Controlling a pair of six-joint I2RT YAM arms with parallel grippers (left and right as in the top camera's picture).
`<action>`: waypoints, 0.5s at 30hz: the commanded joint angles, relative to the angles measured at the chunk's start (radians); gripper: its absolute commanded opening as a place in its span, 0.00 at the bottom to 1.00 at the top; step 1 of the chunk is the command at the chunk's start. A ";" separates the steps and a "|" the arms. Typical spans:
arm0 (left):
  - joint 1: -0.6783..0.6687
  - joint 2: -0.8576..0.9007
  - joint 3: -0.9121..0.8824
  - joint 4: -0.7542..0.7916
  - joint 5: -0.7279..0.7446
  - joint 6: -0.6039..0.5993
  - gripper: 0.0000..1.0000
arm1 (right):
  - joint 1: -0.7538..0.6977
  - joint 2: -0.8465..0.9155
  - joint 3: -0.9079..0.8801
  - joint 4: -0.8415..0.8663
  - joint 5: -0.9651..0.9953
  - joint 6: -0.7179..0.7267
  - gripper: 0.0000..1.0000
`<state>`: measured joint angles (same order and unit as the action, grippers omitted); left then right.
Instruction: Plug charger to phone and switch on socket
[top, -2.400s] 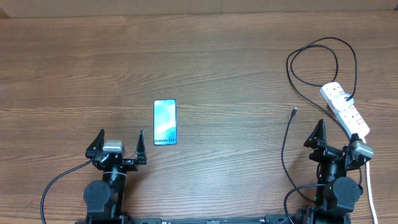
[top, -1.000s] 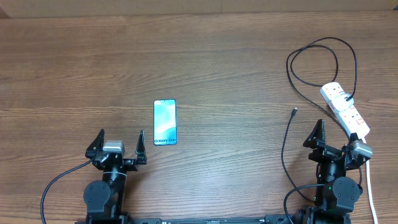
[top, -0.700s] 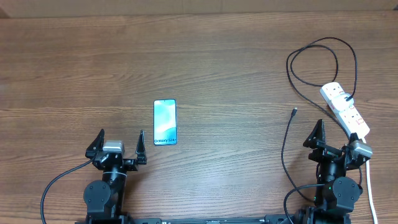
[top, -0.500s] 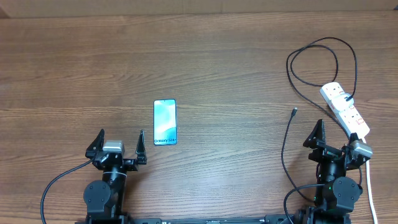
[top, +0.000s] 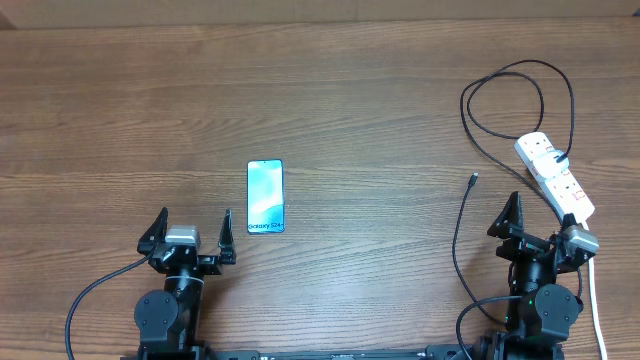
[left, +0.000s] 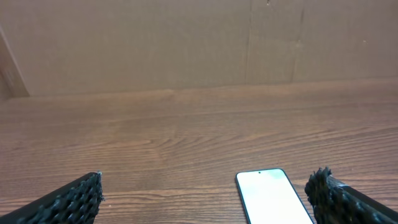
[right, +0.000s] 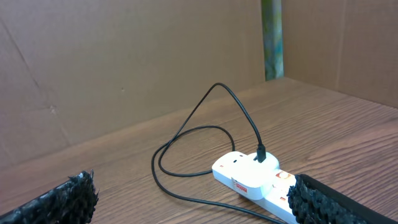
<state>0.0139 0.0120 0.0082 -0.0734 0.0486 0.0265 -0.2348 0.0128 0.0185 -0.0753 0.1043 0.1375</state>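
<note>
2 hands, left hand (top: 193, 222) and right hand (top: 543, 228), hover at the near bench (top: 380, 90) edge, fingers wide apart, holding nothing. Phone (top: 265, 197) lies flat, screen up, just beyond the left hand. Socket (top: 555, 177) lies far right. Charger (top: 459, 232) is plugged into it, connector tip loose, well apart from the phone.

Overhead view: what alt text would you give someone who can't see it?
A phone lies screen-up on a wooden table, apart from the charger plugged into a white socket strip at right. The left gripper and right gripper sit open and empty at the near edge.
</note>
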 joint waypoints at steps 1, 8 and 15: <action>0.007 -0.008 -0.003 -0.002 -0.001 0.015 1.00 | 0.005 -0.010 -0.011 0.004 -0.005 -0.012 1.00; 0.007 -0.008 -0.003 -0.001 0.000 0.015 1.00 | 0.005 -0.010 -0.011 0.004 -0.005 -0.012 1.00; 0.005 -0.008 -0.003 0.002 0.029 -0.014 1.00 | 0.005 -0.010 -0.011 0.004 -0.005 -0.012 1.00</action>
<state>0.0139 0.0120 0.0082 -0.0711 0.0601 0.0257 -0.2348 0.0128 0.0185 -0.0750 0.1040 0.1371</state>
